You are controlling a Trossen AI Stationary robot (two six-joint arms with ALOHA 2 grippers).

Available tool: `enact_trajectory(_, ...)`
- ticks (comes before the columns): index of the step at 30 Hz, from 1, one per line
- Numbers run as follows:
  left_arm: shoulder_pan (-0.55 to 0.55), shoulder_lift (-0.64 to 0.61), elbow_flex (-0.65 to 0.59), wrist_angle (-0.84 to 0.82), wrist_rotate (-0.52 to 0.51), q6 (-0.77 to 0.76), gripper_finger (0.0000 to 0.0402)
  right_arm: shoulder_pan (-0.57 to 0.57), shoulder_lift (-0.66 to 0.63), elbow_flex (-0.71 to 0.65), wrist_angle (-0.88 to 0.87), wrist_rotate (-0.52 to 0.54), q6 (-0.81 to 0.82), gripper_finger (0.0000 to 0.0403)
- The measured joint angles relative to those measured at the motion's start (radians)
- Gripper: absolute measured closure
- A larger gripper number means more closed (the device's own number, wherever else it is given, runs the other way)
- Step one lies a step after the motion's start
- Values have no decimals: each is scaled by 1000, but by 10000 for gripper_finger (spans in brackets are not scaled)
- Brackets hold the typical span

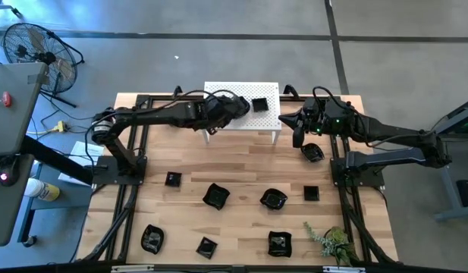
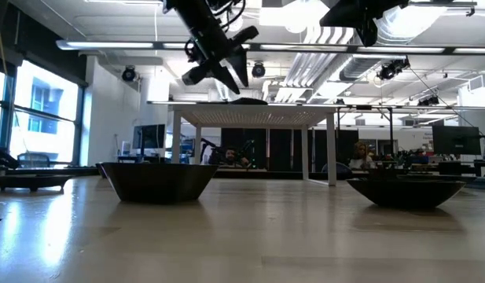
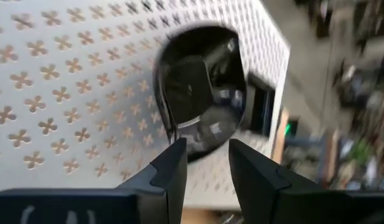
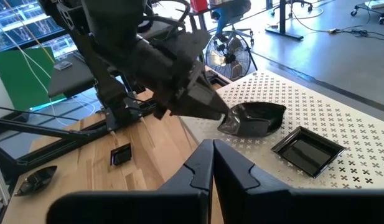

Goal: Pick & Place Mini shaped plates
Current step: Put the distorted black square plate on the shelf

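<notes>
Two glossy black mini plates lie on the white perforated stand [image 1: 241, 114]: a rounded one [image 3: 201, 93] [image 4: 254, 118] and a square one [image 1: 259, 105] [image 4: 305, 151] to its right. My left gripper [image 3: 207, 165] [image 1: 240, 106] is open over the stand, its fingers on either side of the rounded plate's near rim. My right gripper [image 4: 211, 158] [image 1: 298, 129] is shut and empty, hovering right of the stand, above another plate [image 1: 313, 152] on the table. Several more plates [image 1: 216, 196] [image 1: 274, 199] are spread over the wooden table. My left gripper comes slanting down from the table's left at the rounded plate's rim [image 3: 201, 148], which lies in the gap between the fingers. The plate rests on the stand's top. Whether the fingertips [image 3: 176, 163] touch the rim, I cannot tell.
The stand stands on thin legs [image 2: 177, 141] at the table's far edge. A green plant sprig [image 1: 328, 239] lies near the near right corner. In the low view, two dark dishes [image 2: 156, 181] [image 2: 407, 191] sit close to the camera. A fan [image 1: 36, 53] stands beyond the table's left.
</notes>
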State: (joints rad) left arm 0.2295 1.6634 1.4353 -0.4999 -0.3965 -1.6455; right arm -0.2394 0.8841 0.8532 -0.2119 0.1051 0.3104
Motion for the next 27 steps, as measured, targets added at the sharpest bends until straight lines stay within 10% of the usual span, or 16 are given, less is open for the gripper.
enact_trajectory(14, 102, -221, 0, -215, 209, 672, 300, 0, 0, 0, 0, 16, -5, 397)
enact_trajectory(27, 496, -314, -32, -437, 499, 1321, 395, 0, 0, 0, 0, 249, 63, 400)
